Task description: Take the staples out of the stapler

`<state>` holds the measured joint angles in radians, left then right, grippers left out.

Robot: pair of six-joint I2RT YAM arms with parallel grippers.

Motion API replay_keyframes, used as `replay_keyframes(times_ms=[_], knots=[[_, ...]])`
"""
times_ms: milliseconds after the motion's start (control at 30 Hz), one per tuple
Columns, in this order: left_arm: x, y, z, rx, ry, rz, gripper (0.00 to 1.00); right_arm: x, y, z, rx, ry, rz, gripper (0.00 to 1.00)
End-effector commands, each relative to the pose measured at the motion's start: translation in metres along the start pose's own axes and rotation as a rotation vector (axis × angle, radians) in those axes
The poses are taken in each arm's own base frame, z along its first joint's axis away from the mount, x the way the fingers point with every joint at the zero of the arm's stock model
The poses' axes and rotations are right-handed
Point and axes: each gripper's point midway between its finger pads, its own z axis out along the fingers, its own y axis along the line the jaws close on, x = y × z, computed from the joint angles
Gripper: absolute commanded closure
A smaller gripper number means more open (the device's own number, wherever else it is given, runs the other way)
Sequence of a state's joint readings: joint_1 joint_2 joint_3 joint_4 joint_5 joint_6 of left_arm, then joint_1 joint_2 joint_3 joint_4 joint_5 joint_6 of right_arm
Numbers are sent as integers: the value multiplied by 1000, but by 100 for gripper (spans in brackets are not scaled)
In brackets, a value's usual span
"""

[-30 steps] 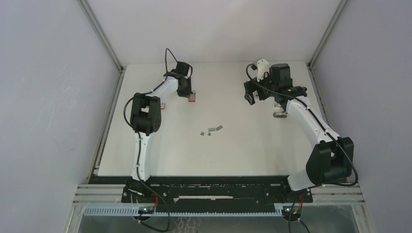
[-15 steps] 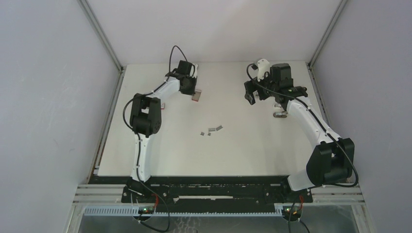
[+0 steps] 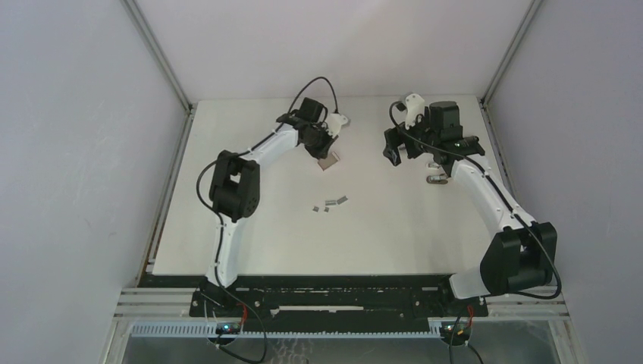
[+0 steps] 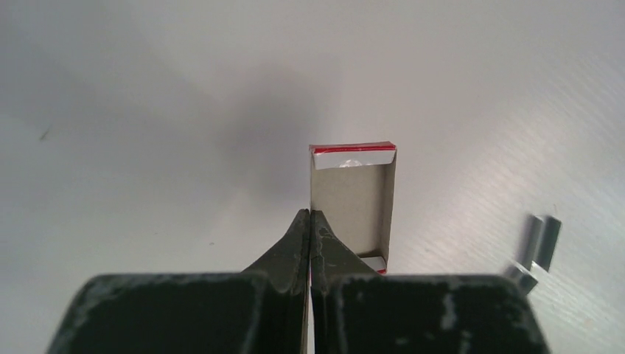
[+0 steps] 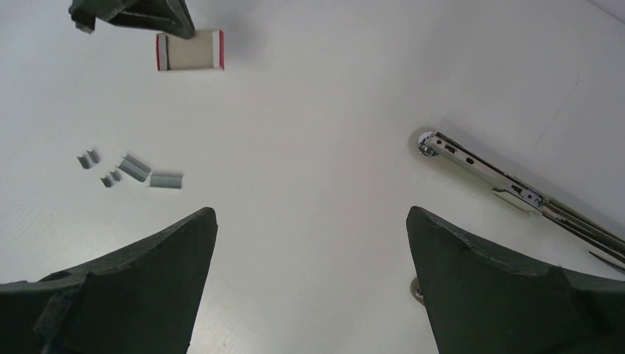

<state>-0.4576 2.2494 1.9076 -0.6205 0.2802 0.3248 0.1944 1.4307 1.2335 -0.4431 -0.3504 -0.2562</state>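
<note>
Grey staples [image 3: 331, 202] loose on table [image 3: 250, 227], left jaws pinching cardboard box [image 4: 352, 206] (one wall), right jaws wide.

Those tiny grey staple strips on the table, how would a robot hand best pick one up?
Take the end strip across its short width, pinching its two long sides, straight down from above. It lies flat on the table, slightly apart from the others.

The left gripper [image 4: 310, 218] is pinching the left wall of a small open cardboard box [image 4: 352, 203], its jaws pressed tight together. Grey staples [image 4: 538, 240] are lying off right on the white table [image 4: 147, 147].
</note>
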Motion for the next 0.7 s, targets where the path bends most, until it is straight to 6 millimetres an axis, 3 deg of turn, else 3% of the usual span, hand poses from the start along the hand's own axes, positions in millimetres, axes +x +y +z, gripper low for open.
replay_keyframes(times_ms=[0,400,667], knots=[[-5,-46,-16,102,25,299,100,-24,5,-19,-19,-119,-56,0],[21,-86,-2,225,160,569,99,-37,23,-45,-104,-234,-110,0],[29,-85,9,209,206,610,98,-38,32,-49,-145,-254,-123,0]])
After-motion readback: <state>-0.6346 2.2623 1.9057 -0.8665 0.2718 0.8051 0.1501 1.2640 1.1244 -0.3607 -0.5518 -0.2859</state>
